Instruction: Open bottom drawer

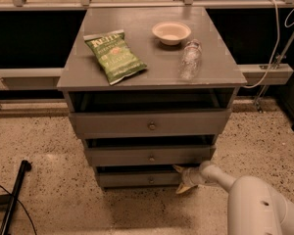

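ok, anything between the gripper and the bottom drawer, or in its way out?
Nothing visible. The gripper is at the right end of the bottom drawer, right of its knob. The floor in front shows no obstacle.

Chip bag [115, 56] left on the cabinet top [152, 65], bowl [171, 32] near its back edge, bottle [190, 59] right (just before the bowl); gripper [182, 179] at the bottom drawer [137, 178]'s right end.
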Controlling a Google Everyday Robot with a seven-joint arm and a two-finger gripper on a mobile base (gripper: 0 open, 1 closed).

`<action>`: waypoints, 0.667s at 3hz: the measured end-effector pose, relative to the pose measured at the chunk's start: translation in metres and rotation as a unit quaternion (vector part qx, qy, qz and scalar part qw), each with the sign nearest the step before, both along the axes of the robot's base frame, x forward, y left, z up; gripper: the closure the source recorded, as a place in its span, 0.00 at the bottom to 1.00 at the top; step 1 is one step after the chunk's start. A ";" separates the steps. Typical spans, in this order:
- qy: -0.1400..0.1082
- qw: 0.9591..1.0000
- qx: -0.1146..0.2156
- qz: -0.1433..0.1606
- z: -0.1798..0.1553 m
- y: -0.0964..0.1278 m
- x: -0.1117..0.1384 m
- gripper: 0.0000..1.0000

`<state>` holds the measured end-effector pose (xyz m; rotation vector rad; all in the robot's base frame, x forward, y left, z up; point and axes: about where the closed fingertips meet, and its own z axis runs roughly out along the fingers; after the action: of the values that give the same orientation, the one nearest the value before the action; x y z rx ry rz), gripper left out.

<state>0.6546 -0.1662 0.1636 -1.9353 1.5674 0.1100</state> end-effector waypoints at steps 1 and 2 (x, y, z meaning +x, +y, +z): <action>0.011 1.000 -0.004 -0.002 -0.004 0.002 -0.004 0.40; 0.015 1.000 -0.007 0.004 0.001 0.005 -0.012 0.58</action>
<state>0.6431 -0.1608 0.1641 -1.9592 1.5833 0.1314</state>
